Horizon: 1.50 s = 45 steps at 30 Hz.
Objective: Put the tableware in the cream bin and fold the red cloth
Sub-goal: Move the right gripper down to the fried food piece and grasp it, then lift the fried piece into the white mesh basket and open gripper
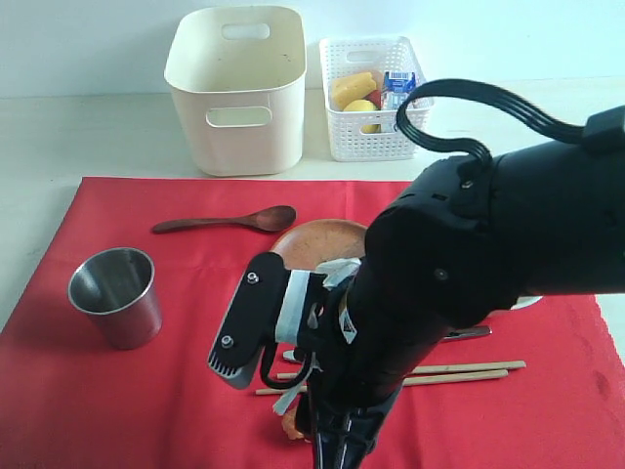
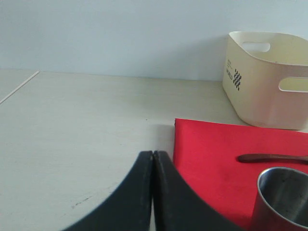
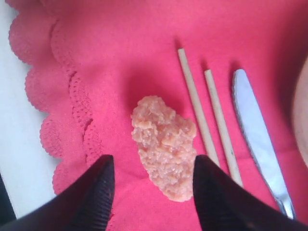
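Worktop (image 1: 78, 127): pale, set against a plain wall, it is carrying the red cloth (image 1: 146, 391), which is lying spread flat and not yet folded.
Right pincer (image 3: 151, 161): I am hovering it half open at the cloth's near scalloped edge, jaws straddling a crumbed food piece (image 3: 163, 139). I am gripping nothing.
Why there: I am judging that the food has to leave the cloth before any folding.
Chopsticks (image 3: 196, 103): lying side by side just beyond the food, with the metal knife (image 3: 255, 130) alongside them.
Brown plate (image 1: 317, 239): sitting mid-cloth, partly hidden behind my arm.
Steel cup (image 1: 115, 293): standing upright toward the cloth's left edge.
Left pincer (image 2: 153, 159): I am holding it fully closed and empty over bare worktop beside the cloth's left edge, out of the way.
Wooden spoon (image 1: 229, 221): lying near the cloth's far edge.
Cream bin (image 1: 234, 117): standing just past that far edge, giving the tableware a short trip.
Lattice basket (image 1: 366, 127): standing beside the bin, holding food.
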Available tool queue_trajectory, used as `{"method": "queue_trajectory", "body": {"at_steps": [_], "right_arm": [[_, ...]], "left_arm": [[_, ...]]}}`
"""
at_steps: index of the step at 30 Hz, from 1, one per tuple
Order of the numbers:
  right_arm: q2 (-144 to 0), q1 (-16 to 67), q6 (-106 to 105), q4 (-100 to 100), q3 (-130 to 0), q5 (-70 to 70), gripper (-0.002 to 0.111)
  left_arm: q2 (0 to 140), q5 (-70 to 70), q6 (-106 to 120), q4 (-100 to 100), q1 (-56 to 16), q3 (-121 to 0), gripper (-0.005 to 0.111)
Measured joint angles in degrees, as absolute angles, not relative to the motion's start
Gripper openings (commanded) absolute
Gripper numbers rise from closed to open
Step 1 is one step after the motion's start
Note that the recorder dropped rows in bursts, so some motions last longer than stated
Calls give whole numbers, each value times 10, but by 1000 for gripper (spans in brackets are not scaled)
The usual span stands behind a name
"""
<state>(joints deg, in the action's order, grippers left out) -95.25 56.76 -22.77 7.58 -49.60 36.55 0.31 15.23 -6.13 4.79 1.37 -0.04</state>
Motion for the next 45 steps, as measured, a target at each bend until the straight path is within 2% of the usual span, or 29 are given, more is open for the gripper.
{"method": "queue_trajectory", "body": {"at_steps": [23, 33, 39, 45], "right_arm": [[-1032, 568, -269, 58, -496, 310, 48], [-1007, 568, -270, 41, -496, 322, 0], [-925, 568, -242, 9, -519, 328, 0], [-878, 552, -146, -131, -598, 329, 0]], "left_arm": [[3, 152, -61, 48, 14, 0, 3], [3, 152, -61, 48, 14, 0, 3], [3, 152, -61, 48, 14, 0, 3], [3, 152, -61, 48, 14, 0, 3]]}}
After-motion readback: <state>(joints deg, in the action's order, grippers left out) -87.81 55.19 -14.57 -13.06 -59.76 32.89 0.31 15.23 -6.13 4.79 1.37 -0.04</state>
